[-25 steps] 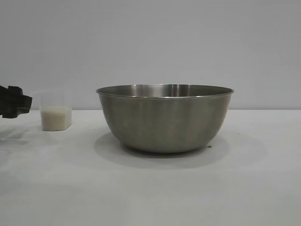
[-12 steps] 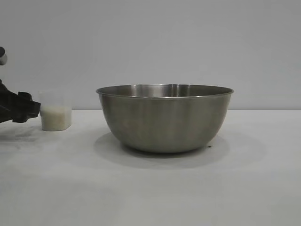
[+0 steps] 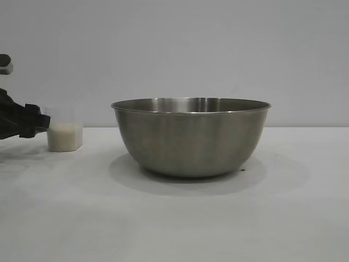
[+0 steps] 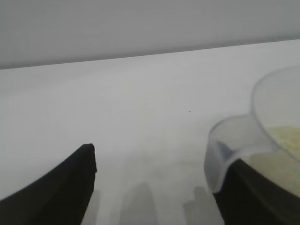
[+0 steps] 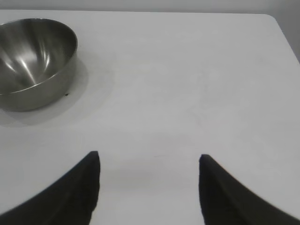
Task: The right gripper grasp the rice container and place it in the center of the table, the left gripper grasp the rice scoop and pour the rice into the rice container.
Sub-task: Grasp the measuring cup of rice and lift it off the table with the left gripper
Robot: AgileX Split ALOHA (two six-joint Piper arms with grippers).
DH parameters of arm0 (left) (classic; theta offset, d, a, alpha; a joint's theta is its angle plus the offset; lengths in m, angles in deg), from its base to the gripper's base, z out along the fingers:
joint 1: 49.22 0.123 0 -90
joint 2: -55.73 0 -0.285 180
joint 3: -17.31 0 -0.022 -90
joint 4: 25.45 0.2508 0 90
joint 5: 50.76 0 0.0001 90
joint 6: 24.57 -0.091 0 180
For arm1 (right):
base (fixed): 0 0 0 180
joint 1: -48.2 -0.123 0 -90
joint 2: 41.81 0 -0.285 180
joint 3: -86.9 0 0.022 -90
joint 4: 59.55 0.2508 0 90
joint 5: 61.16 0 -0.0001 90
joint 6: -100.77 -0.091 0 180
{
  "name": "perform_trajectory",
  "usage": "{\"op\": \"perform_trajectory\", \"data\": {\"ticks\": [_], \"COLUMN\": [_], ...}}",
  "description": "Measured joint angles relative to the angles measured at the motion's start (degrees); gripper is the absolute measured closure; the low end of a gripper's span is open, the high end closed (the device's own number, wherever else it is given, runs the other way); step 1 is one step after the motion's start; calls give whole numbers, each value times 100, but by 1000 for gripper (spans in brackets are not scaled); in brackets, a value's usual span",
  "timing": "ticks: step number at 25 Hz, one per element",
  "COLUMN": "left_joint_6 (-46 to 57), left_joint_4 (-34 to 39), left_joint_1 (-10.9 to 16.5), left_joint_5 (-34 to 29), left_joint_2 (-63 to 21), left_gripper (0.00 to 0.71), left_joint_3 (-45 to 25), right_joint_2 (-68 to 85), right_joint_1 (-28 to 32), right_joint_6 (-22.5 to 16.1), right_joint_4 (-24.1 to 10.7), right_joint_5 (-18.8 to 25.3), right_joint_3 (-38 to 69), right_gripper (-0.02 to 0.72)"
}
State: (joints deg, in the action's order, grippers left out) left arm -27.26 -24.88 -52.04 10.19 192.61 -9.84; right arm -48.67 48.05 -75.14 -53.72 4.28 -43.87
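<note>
Rice scoop [image 3: 65, 136]: small translucent cup, upright on the table [image 3: 174, 218], holding rice [image 3: 64, 134] to roughly half its height. In the left wrist view the scoop [image 4: 262, 140] has a curved clear part [image 4: 220, 154] just above one finger's tip; that finger [image 4: 248, 197] lies beneath and against the cup's wall, the other finger [image 4: 61, 187] stands well apart, with bare table between them.

Left gripper [image 3: 38, 123]: at the exterior view's left edge, tips just at the scoop's near side. Jaws spread wide, not closed on the cup; whether a fingertip touches it cannot be told.

Rice container [image 3: 191, 136]: large steel bowl, upright near the table's middle, well apart from the scoop and beyond it from the left fingers. No rice is visible inside it in the right wrist view [image 5: 35, 61].

Right gripper [image 5: 147, 187]: well above bare table, fingers wide apart and holding nothing; the bowl lies well beyond its fingertips, off to one side.
</note>
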Motion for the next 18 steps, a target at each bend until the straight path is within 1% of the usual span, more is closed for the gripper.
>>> {"op": "perform_trajectory", "data": {"ticks": [9, 10, 11, 17, 18], "left_joint_6": [0, 0, 0, 0, 0], "left_joint_4": [31, 45, 59, 189, 191], "left_joint_1": [5, 5, 5, 5, 5], "left_joint_5": [-46, -46, -46, 1, 13], "left_joint_2": [0, 0, 0, 0, 0], "left_gripper": [259, 300, 329, 617, 650], "left_joint_3": [26, 26, 26, 51, 63], "right_joint_2": [0, 0, 0, 0, 0], "right_joint_1": [0, 0, 0, 0, 0], "right_joint_6": [0, 0, 0, 0, 0], "right_joint_4": [0, 0, 0, 0, 0], "right_joint_5": [0, 0, 0, 0, 0], "right_joint_3": [0, 0, 0, 0, 0], "right_gripper": [268, 311, 317, 310, 310]}}
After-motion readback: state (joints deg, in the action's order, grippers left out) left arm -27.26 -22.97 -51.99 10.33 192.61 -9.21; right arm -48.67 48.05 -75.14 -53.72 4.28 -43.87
